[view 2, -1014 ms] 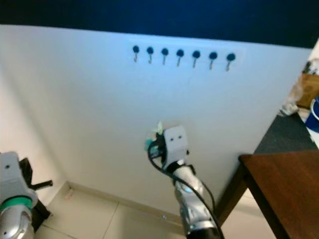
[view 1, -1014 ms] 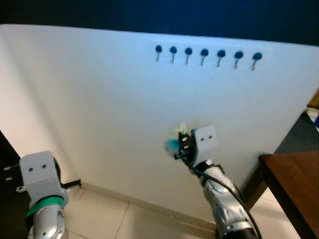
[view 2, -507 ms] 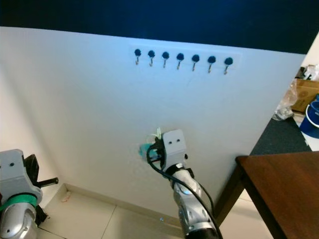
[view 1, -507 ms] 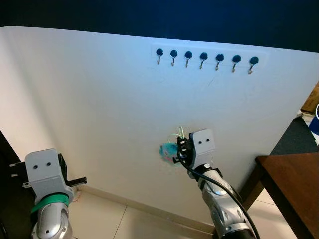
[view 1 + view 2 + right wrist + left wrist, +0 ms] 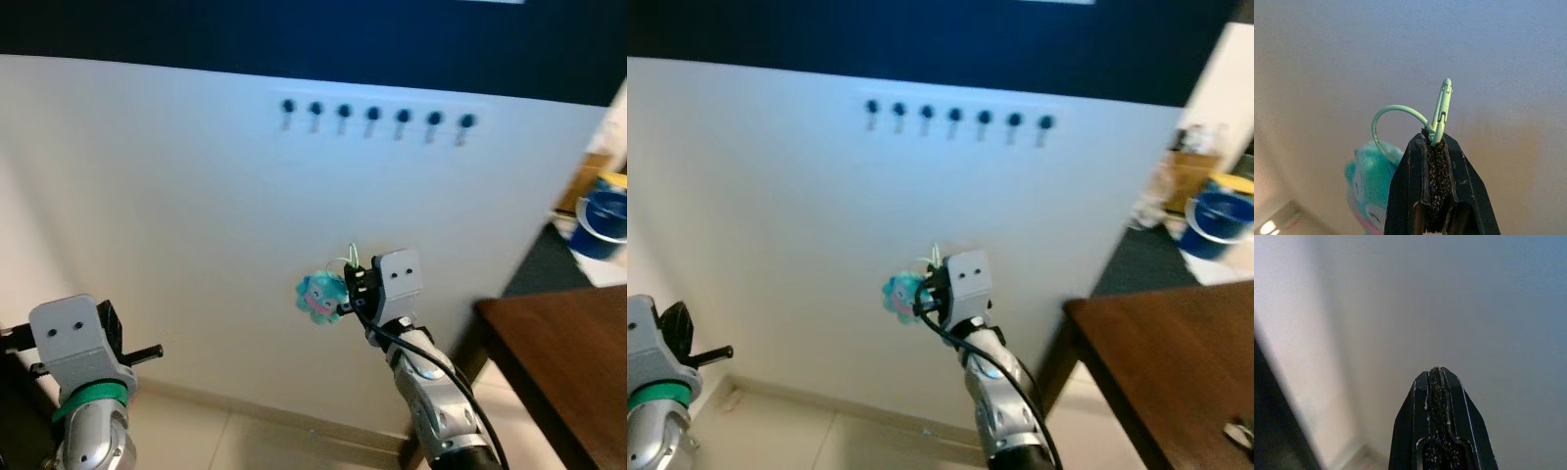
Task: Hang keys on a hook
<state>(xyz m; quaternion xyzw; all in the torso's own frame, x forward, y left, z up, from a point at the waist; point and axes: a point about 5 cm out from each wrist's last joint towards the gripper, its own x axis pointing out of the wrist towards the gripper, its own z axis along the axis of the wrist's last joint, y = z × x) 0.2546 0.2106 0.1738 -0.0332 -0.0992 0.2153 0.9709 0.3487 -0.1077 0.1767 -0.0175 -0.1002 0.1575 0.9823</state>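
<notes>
Currently the right gripper (image 5: 1436, 138) is raised in front of the white wall (image 5: 176, 215), its fingers (image 5: 1459, 181) clamped on the mint-green clip (image 5: 1441, 110) of the keys (image 5: 320, 294). A thin green loop (image 5: 1388, 117) arcs from the clip to a teal plush charm (image 5: 316, 295), which hangs just beside the gripper on the robot's left. The clip tip stands clear above the fingertips.

Row of seven dark hooks (image 5: 373, 117) sits high on the wall, near its top edge, well above the gripper and slightly to its left through right. Wall between gripper and hooks is bare.

Left gripper (image 5: 1436, 374) is low at the robot's left, fingers pressed together on nothing, pointed toward the wall near a dark edge.

Brown tabletop (image 5: 1176, 362) juts in at the lower right, its corner near the right arm's elbow. A blue bucket (image 5: 1215, 223) stands beyond it. Tiled floor (image 5: 245, 441) meets the wall at a baseboard below.
</notes>
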